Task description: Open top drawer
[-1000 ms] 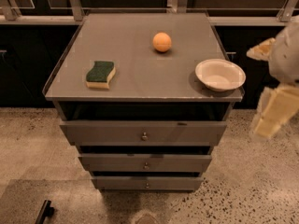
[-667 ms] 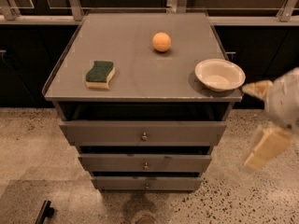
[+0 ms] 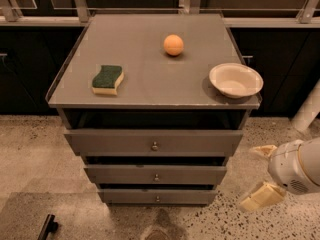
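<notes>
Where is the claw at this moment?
In the camera view the claw sits low right, open, beside the lower drawers, below the bowl, clear of the top drawer.

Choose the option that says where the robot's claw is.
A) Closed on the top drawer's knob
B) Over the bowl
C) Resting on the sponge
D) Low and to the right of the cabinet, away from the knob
D: the claw hangs open to the right of the cabinet, level with the lower drawers and apart from the top drawer and its knob.

Gripper low right, arm cut off
</notes>
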Available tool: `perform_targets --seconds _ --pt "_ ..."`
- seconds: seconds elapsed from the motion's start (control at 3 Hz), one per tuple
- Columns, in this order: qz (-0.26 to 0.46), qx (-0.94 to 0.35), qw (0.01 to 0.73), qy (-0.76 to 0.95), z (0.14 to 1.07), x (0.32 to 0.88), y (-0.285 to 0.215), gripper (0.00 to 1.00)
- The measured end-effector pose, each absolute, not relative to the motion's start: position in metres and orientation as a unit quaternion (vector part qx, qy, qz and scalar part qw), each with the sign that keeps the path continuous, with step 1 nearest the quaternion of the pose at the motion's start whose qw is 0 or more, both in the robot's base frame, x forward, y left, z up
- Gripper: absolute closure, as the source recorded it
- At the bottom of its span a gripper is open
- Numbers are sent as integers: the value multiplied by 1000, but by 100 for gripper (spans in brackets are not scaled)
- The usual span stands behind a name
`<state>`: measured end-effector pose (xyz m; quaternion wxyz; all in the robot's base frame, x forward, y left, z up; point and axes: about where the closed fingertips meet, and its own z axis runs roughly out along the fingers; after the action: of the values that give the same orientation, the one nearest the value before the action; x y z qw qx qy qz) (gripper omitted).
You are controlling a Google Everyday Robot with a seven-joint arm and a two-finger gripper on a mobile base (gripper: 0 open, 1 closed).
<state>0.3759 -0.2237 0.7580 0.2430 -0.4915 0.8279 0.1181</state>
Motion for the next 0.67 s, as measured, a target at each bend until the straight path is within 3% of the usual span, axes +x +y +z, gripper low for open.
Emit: perform_targets --seconds 0.67 --pt "118 -492 243 828 758 376 -224 66"
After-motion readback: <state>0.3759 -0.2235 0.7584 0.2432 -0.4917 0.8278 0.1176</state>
